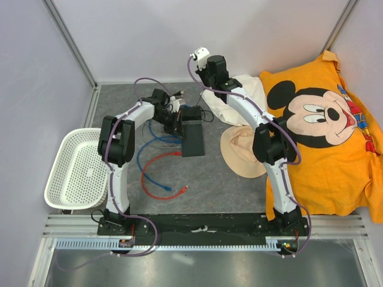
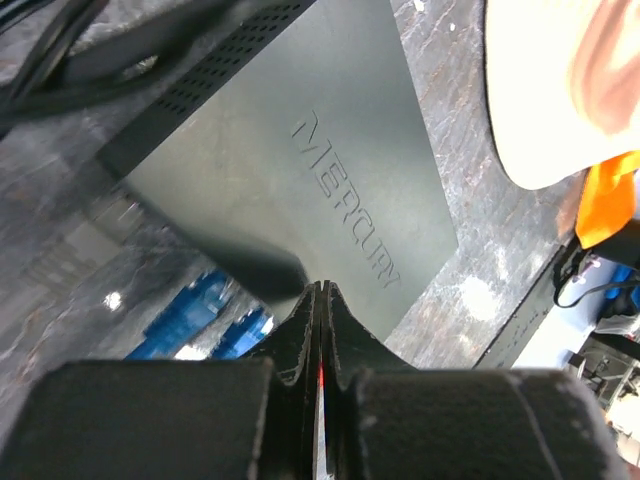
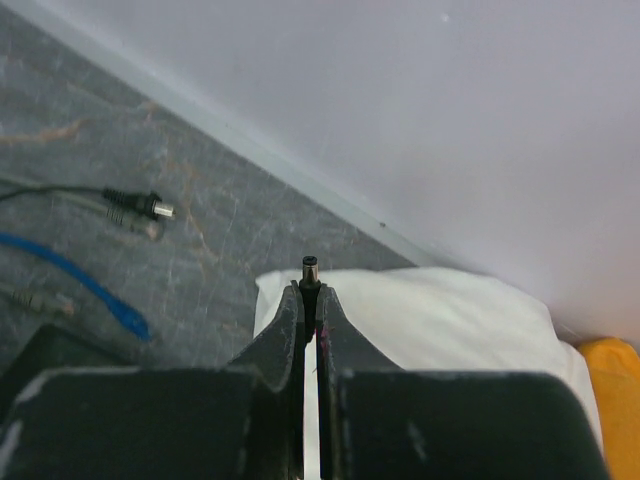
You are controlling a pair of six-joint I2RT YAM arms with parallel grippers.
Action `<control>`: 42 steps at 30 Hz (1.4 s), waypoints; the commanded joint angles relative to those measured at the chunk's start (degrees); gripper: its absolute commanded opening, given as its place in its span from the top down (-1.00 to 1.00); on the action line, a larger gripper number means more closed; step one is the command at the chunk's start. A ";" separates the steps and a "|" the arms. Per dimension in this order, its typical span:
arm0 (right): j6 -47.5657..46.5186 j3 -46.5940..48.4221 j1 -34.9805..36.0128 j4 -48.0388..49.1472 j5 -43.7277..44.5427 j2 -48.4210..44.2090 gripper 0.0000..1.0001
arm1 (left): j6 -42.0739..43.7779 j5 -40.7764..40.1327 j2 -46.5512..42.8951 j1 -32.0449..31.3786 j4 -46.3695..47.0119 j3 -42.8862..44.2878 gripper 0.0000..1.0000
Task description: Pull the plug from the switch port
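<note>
The flat black switch (image 1: 192, 139) marked MERCURY (image 2: 330, 170) lies on the grey table. My left gripper (image 2: 320, 288) is shut with nothing visible between its jaws, at the switch's near edge (image 1: 176, 123). The switch's vented narrow edge (image 2: 200, 80) shows, but I cannot make out a socket on it. My right gripper (image 3: 310, 290) is shut on a small black barrel plug (image 3: 310, 268) with a metal tip. It holds the plug up near the back wall, away from the switch, over a white cloth (image 3: 430, 320). The right gripper also shows in the top view (image 1: 207, 82).
A small black power brick (image 1: 192, 113) with a thin cord lies behind the switch. Blue cable (image 1: 149, 143) and red cable (image 1: 158, 179) lie to its left. There is another black plug (image 3: 135, 203) on the table, a white basket (image 1: 81, 170), a tan hat (image 1: 242, 152) and an orange shirt (image 1: 323, 137).
</note>
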 commanded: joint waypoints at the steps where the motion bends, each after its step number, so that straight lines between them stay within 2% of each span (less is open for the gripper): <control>1: 3.15 9.43 1.12 1.65 3.70 6.09 1.00 | 2.62 3.30 -6.29 1.07 0.54 -0.83 0.97; 5: 2.27 11.46 1.74 7.01 6.97 9.87 0.98 | 2.00 3.57 -7.96 2.21 0.63 -1.45 0.95; 8: 3.23 10.33 1.91 5.10 4.69 9.79 0.76 | 2.36 2.87 -9.63 3.09 1.16 -0.40 0.68; 9: 3.76 8.41 1.91 4.30 3.38 8.48 0.66 | 2.27 2.35 -9.98 3.35 1.33 -0.05 0.31; 10: 4.81 7.43 1.91 3.60 0.67 7.69 0.22 | 2.18 0.77 -10.25 3.62 1.51 0.74 0.16; 11: 5.60 6.55 1.91 2.55 0.12 6.90 -0.10 | 2.18 0.06 -10.34 4.05 1.51 1.27 0.05; 12: 7.00 5.50 1.91 2.28 -0.15 4.97 -0.35 | 2.09 -0.55 -10.42 4.32 1.51 1.71 -0.13; 13: 8.23 5.23 1.74 2.19 -0.07 4.00 -0.64 | 1.83 -0.82 -10.51 4.50 1.42 2.32 -0.15; 14: 9.99 5.05 1.74 2.10 -0.06 3.03 -0.70 | 1.83 -0.56 -10.51 4.85 1.42 2.59 -0.16; 20: 11.59 1.98 1.91 -0.35 -4.00 -4.96 -0.78 | 1.65 1.02 -9.72 5.02 1.42 1.45 -0.15; 23: 10.01 -5.22 1.91 -3.60 -6.82 -10.67 -0.79 | -0.19 1.55 -10.16 5.11 2.30 -0.57 -0.16; 24: 8.52 -10.20 1.91 -4.48 -10.23 -13.82 -0.78 | -0.19 1.55 -10.42 5.11 2.48 -1.09 -0.16; 26: 8.33 -16.72 2.35 -5.72 -10.87 -17.18 -0.75 | -0.19 0.32 -10.95 5.20 2.48 -1.98 -0.18; 27: 8.25 -23.19 2.61 -5.98 -12.01 -20.15 -0.74 | -0.28 0.23 -10.86 5.46 2.48 -2.24 -0.18; 30: 10.87 -31.05 4.19 -7.30 -11.84 -23.25 -0.78 | -1.85 1.02 -10.16 6.52 2.48 -2.86 -0.18; 33: 12.65 -33.53 7.09 -8.80 -14.57 -23.96 -0.87 | -0.73 5.75 -9.81 7.22 1.95 -3.90 -0.15; 36: 10.27 -35.99 11.66 -9.06 -11.67 -23.44 -0.89 | 0.07 4.28 -9.11 7.13 1.86 -5.92 -0.15; 42: 14.40 -35.56 11.49 -9.41 -12.36 -18.43 -0.94 | -1.15 10.15 -5.59 7.05 2.92 -8.30 -0.11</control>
